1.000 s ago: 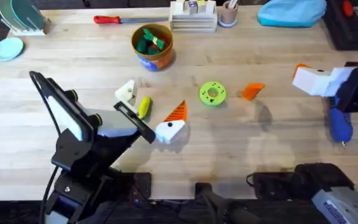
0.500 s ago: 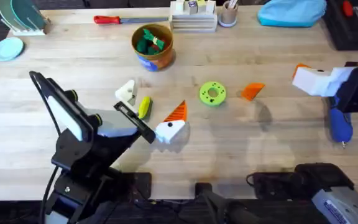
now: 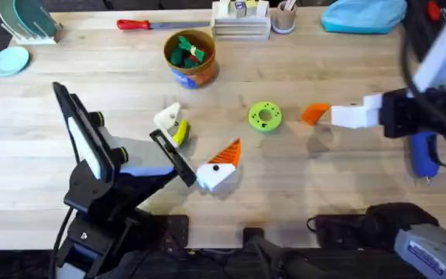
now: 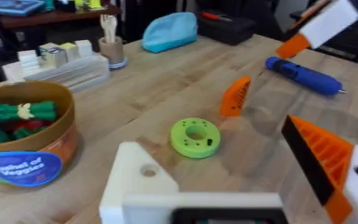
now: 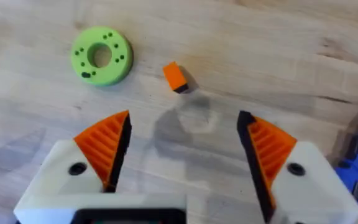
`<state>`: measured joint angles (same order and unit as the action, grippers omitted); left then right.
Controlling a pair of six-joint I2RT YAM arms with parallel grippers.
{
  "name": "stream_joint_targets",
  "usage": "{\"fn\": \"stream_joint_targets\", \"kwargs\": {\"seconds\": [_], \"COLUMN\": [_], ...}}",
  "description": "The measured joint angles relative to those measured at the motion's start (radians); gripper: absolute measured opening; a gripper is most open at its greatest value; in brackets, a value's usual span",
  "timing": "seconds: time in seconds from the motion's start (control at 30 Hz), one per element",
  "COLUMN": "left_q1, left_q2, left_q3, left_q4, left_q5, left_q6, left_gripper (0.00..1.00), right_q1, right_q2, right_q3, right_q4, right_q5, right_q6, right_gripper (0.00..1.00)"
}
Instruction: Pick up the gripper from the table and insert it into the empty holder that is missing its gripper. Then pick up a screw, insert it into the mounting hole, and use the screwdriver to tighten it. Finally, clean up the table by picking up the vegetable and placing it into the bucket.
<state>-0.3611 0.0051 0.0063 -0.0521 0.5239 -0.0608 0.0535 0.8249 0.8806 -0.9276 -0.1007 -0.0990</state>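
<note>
- The gripper (image 3: 313,114) (the little loose orange wedge) lies on the table (image 3: 347,201), just right of the flat green disc (image 3: 265,116) and apart from it.
- In the right wrist view the wedge (image 5: 175,76) sits on the wood ahead of the gap between the two orange-padded fingers, with nothing touching it.
- The right gripper (image 3: 347,116) hangs just beside the wedge on its right. Its fingers are spread wide with nothing between them (image 5: 185,118).
- The left wrist view catches that same gripper (image 4: 319,28) up above the wedge (image 4: 236,96), orange tip pointing down at it.
- The screwdriver (image 3: 424,155), the fat blue one, lies flat near the right edge of the table, under the right arm.
- The holder (image 3: 167,118) is the bare cream-white block. It looks like one finger of the left gripper (image 3: 198,136), and the other finger carries an orange wedge.
- That gripper is splayed wide and grips nothing. Up close, the holder (image 4: 138,180) shows a round hole in its face.
- The vegetable (image 3: 180,133), a yellow corn cob, lies on the table right against the holder. I can't tell from above whether they touch.
- The bucket (image 3: 192,76) stands farther back with green toy veggies inside, well apart from the corn.
- A red-handled screwdriver (image 3: 134,24) lies along the far edge.
</note>
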Motion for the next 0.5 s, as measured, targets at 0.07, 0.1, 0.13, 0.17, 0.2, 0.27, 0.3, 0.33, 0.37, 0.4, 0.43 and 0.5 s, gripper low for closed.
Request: {"fn": "stream_joint_targets", "kwargs": {"seconds": [0.07,0.1,0.13,0.17,0.2,0.27,0.3,0.33,0.37,0.4,0.43,0.5], "left_q1": [0.000,0.000,0.000,0.000,0.000,0.000,0.000,0.000,0.000,0.000,0.000,0.000], "left_q2": [0.000,0.000,0.000,0.000,0.000,0.000,0.000,0.000,0.000,0.000,0.000,0.000], "left_q3": [0.000,0.000,0.000,0.000,0.000,0.000,0.000,0.000,0.000,0.000,0.000,0.000], "left_q4": [0.000,-0.001,-0.001,-0.003,-0.005,-0.007,-0.008,-0.008,-0.009,-0.010,-0.010,-0.011], "left_q5": [0.050,0.077,0.104,0.128,0.151,0.190,0.208,0.221,0.232,0.242,0.248,0.259], "left_q6": [0.000,0.000,0.000,0.000,0.000,0.000,0.000,-0.001,-0.001,-0.004,-0.004,-0.007], "left_gripper": [0.993,0.993,0.993,0.993,0.992,0.993,0.993,0.993,0.993,0.993,0.993,0.993], "right_q1": [0.020,0.029,0.038,0.045,0.053,0.062,0.064,0.064,0.064,0.064,0.064,0.064], "right_q2": [0.074,0.102,0.134,0.158,0.182,0.219,0.239,0.261,0.283,0.307,0.334,0.387], "right_q3": [0.000,0.000,0.000,0.000,0.000,0.000,0.000,0.000,0.000,0.000,0.000,0.000], "right_q4": [0.029,0.046,0.069,0.088,0.105,0.133,0.144,0.151,0.156,0.162,0.168,0.186], "right_q5": [0.008,0.010,0.009,0.007,0.006,0.006,0.006,0.006,0.006,0.006,0.006,0.006], "right_q6": [-0.029,-0.038,-0.046,-0.053,-0.060,-0.068,-0.078,-0.093,-0.108,-0.123,-0.137,-0.157], "right_gripper": [0.991,0.993,0.992,0.991,0.992,0.991,0.992,0.992,0.992,0.991,0.993,0.991]}}
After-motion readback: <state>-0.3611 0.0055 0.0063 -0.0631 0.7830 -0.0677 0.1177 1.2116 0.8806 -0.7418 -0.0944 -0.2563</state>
